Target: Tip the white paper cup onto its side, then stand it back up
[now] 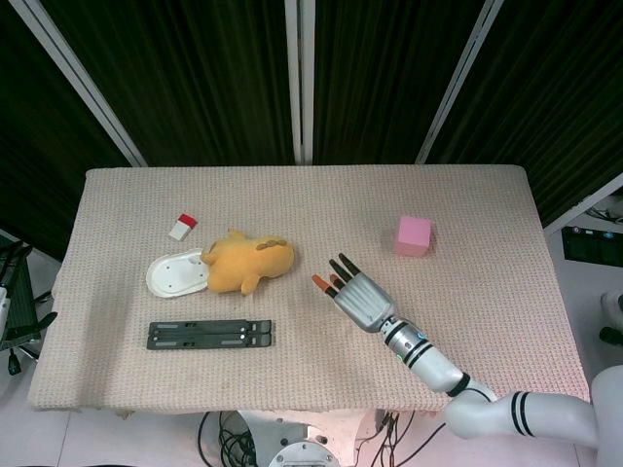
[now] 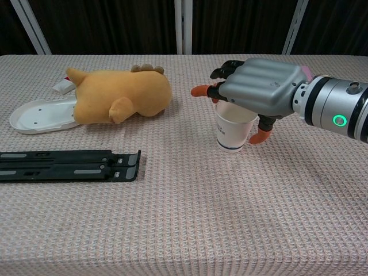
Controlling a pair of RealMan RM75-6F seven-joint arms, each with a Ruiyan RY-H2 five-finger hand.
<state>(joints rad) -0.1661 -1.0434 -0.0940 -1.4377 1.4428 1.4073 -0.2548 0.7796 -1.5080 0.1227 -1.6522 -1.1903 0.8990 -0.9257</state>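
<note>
Currently the right hand (image 2: 261,92), fingers spread and grasping nothing, covers the upright white paper cup (image 2: 233,131) at frame centre; a hard push could roll it away.

A beige woven cloth covers the rectangular table (image 1: 467,195). Behind it hang dark ribbed curtains (image 1: 204,78) crossed by white metal bars (image 1: 300,78). Pale floor (image 1: 584,282) shows at the right.

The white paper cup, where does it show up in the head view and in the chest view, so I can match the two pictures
Head view: the white paper cup is not visible; the right hand covers its spot, right of the yellow plush toy.
Chest view: the cup stands upright right of centre, under the right hand.
Shared landmark: the plush toy, left of the hand in both.
</note>
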